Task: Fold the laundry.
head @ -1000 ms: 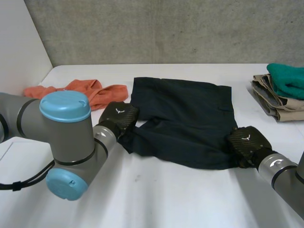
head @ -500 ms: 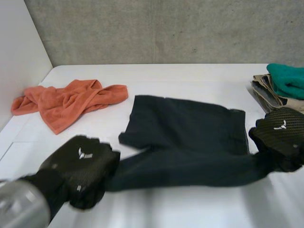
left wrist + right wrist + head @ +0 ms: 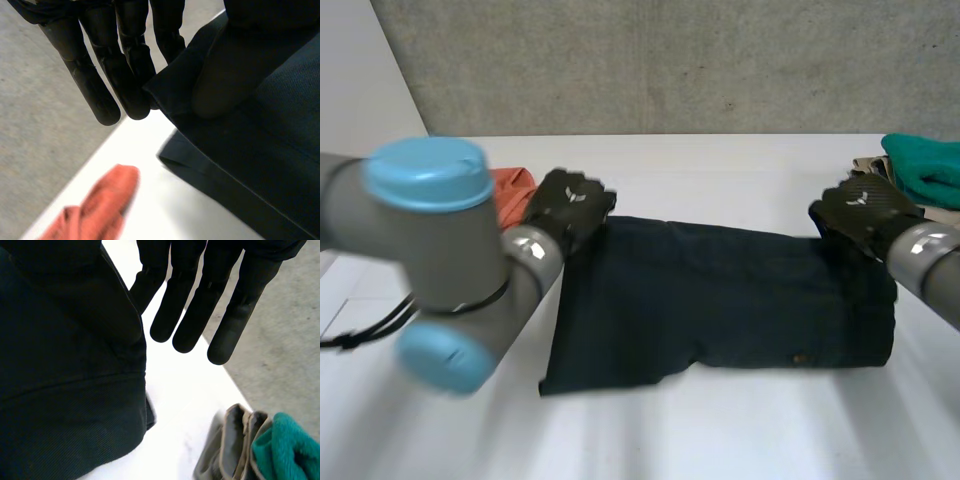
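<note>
1. The white counter carries all the laundry.
2. The dark shorts are held over the middle of the counter, doubled over once into a wide band. We judge this first fold not yet laid. Letting go, at least one more fold across, and a move to the pile are left.
3. A stack of folded clothes sits at the counter's right edge, and we take it as the finished part.
4. An orange towel lies toward the left edge, partly behind the left arm. We count it as not yet folded.
5. The left robot hand is at the shorts' back left corner. It pinches the top layer between thumb and straight fingers, and that layer is held well up off the counter.
6. The right robot hand is at the back right corner. Its thumb is on the cloth and the nearest finger is behind the edge, so we judge it to be grasping. Its other fingers stretch free past the edge.
</note>
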{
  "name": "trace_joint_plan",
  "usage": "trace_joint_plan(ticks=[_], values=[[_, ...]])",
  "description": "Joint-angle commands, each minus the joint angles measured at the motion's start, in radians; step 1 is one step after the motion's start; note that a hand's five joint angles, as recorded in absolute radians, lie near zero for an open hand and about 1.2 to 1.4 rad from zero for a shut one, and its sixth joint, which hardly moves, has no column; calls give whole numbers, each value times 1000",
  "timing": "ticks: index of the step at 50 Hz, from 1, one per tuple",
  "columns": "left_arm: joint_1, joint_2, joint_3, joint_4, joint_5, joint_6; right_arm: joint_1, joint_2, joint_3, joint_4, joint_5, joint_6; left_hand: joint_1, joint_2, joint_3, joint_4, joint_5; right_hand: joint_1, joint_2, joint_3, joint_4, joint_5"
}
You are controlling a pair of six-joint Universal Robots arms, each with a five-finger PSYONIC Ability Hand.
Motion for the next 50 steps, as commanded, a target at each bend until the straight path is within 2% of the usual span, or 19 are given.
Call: trace_joint_plan(ticks=[1,6,13,14,15,16,17,19,21,29,34,36,41,48,50], values=[[58,-308,351,97,-10,46,86,265,-200,-177,148,-6,249,200,203,197,252,282,219,207,198,202],[75,-471,527,193,-7,73,88,394,-300,-264,151,-39,249,200,203,197,252,282,219,207,198,202],[83,-580,642,292,1,76,93,509,-386,-505,161,-36,249,200,203,197,252,282,219,207,198,202],[81,-591,647,315,3,75,91,520,-391,-532,164,-35,249,200,203,197,252,219,156,145,135,139],[80,-593,644,324,1,75,93,536,-398,-569,171,-33,110,61,64,58,113,-560,-623,-635,-644,-640],[78,-593,639,336,3,73,96,541,-400,-583,171,-33,-394,-443,-440,-446,-391,-940,-1002,-1014,-1023,-1019],[66,-591,626,353,1,75,97,546,-397,-591,171,-36,-972,-1022,-1019,-1025,-970,-940,-1002,-1014,-1023,-1019],[61,-588,606,368,0,73,100,531,-382,-586,171,-26,-919,-969,-965,-971,-916,-940,-1002,-1014,-1023,-1019],[48,-568,554,391,-2,73,103,503,-359,-568,173,-15,-972,-1022,-1019,-1025,-970,-940,-1002,-1014,-1023,-1019],[32,-343,294,421,-13,67,88,212,-191,-243,154,126,-972,-1022,-1019,-1025,-970,-940,-1002,-1014,-1023,-1019],[29,-208,121,418,-14,64,42,132,-83,17,119,212,-972,-1022,-1019,-1025,-970,-707,-770,-781,-791,-787],[29,-156,45,418,-13,63,19,126,-49,62,104,217,-972,-1022,-1019,-1025,-970,-686,-749,-760,-770,-766],[23,-99,-60,419,-11,60,-21,109,65,23,41,215,-972,-1022,-1019,-1025,-970,-654,-716,-728,-737,-733],[-6,-82,-117,421,-11,29,-27,124,146,-131,43,212,-972,-1022,-1019,-1025,-970,-624,-687,-699,-708,-704],[-8,-82,-120,421,-11,23,-26,167,152,-190,47,207,-972,-1022,-1019,-1025,-970,-566,-628,-640,-649,-646]])
